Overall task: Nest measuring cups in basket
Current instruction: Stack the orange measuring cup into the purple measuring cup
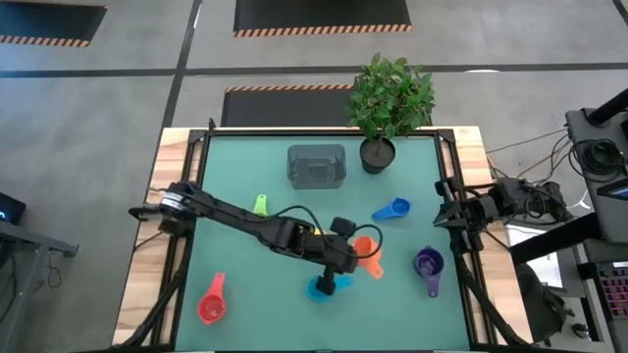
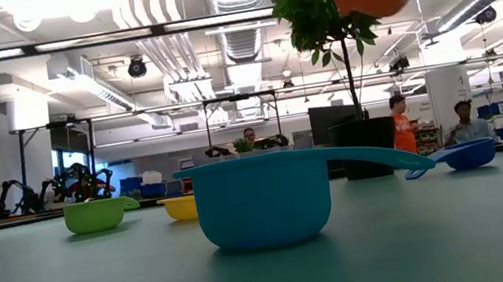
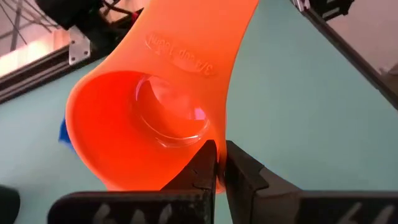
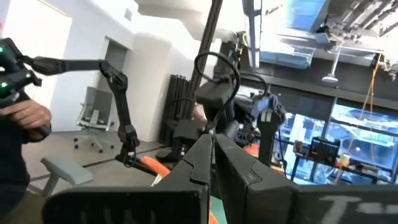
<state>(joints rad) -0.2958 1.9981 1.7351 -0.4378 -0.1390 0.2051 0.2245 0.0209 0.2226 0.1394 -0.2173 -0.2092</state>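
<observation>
Up close, the left gripper (image 3: 219, 163) pinches the rim of one orange cup (image 3: 149, 118), holding it up in the air over the middle of the table. It is smooth, shiny plastic, round like a little bowl, with small raised letters on its side. On the table to its front left sits one light blue cup (image 1: 322, 287), round with a long flat handle. Six cups show from above, and a seventh, a yellow cup (image 2: 181, 208), just peeks out from behind the left arm. One red cup (image 1: 212, 306) lies near the front left and one purple cup (image 1: 427, 263) to the right. Farther back are one darker blue cup (image 1: 392, 210) and one green cup (image 1: 260, 204). At the back is one basket (image 1: 316, 165), a see-through grey box with round corners, with no cups in it. Beside it stands one plant (image 1: 391, 98) in a dark round pot. The right gripper (image 4: 212, 152) waits at the table's right edge, squeezed shut on nothing.
</observation>
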